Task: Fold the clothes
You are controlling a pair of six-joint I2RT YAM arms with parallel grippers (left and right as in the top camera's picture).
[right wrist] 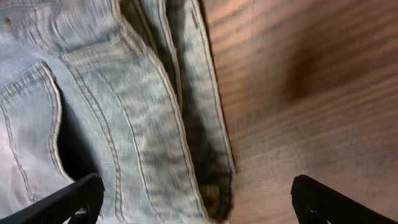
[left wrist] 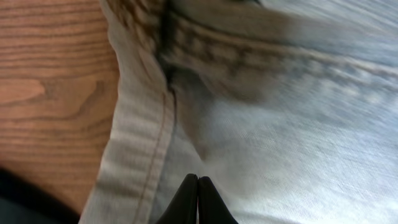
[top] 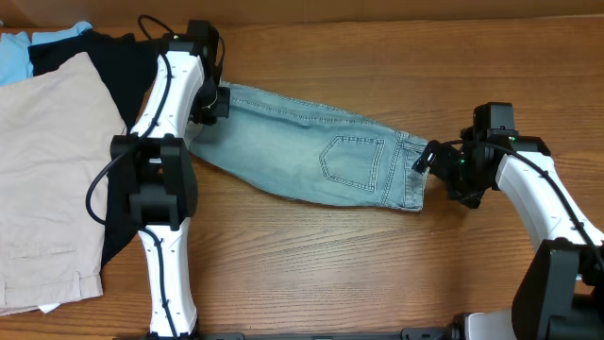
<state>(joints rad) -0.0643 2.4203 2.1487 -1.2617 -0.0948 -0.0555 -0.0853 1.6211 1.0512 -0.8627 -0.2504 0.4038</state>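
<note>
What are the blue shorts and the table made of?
The blue shorts look like denim, a sturdy woven cotton cloth: faded and matte, with raised tan stitching along the seams and pocket. The table looks like wood, brown with darker grain lines and a smooth, slight sheen. It could be a wood-look laminate instead.

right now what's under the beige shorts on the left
A black garment sticks out from under the beige shorts along their top and right edges, with a light blue cloth at the top corner. How far either reaches underneath is covered.
</note>
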